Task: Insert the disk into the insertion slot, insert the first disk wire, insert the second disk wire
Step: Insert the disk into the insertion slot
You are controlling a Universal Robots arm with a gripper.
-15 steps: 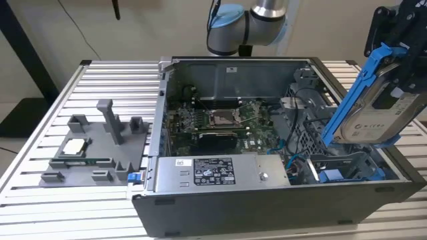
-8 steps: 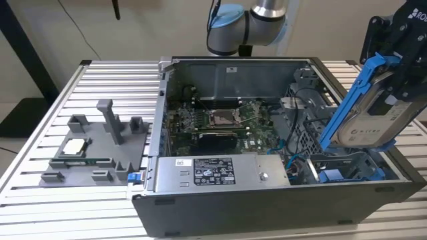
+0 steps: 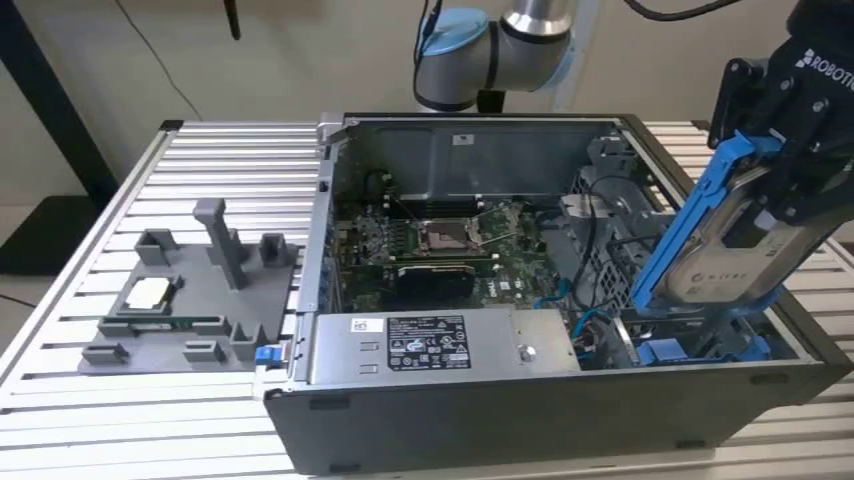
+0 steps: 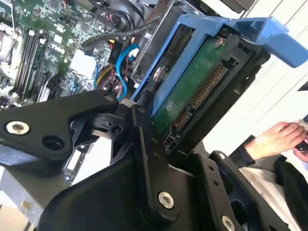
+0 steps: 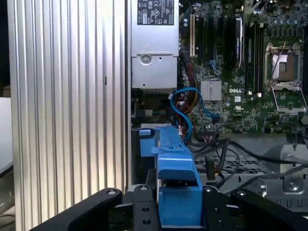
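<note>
Holding the disk (image 3: 727,235) by its edges, the gripper (image 3: 787,195) sits at about two o'clock in the exterior view, its fingers closed on the drive. The disk, clipped in its blue carrier, stands steeply tilted, with its upper end toward one o'clock and its lower end toward seven o'clock. It reaches down to the insertion slot (image 3: 694,352) inside the open computer case (image 3: 534,425). I cannot tell whether the lower end touches the slot's blue side pieces. A grey power-supply box (image 3: 427,345) lies at six o'clock and the motherboard (image 3: 447,240) sits at the centre. A grey parts tray (image 3: 187,300) rests on the slatted table (image 3: 67,400) at nine o'clock.

In the second wrist view, the black fingers (image 4: 144,134) clamp the disk, whose green circuit-board side and connector row are exposed. A blue cable (image 4: 120,72) loops just beside the carrier. A person's hand (image 4: 276,139) rests well apart, beyond the case.

In the first wrist view, the carrier's blue end sits between the fingers, with the blue cable and dark wires near it.

The disk looks not yet seated. Because it is tilted, a carrier edge could catch on the cage and jam, or the disk could twist in the grip. The loose cables beside the slot could be trapped beneath the carrier.
</note>
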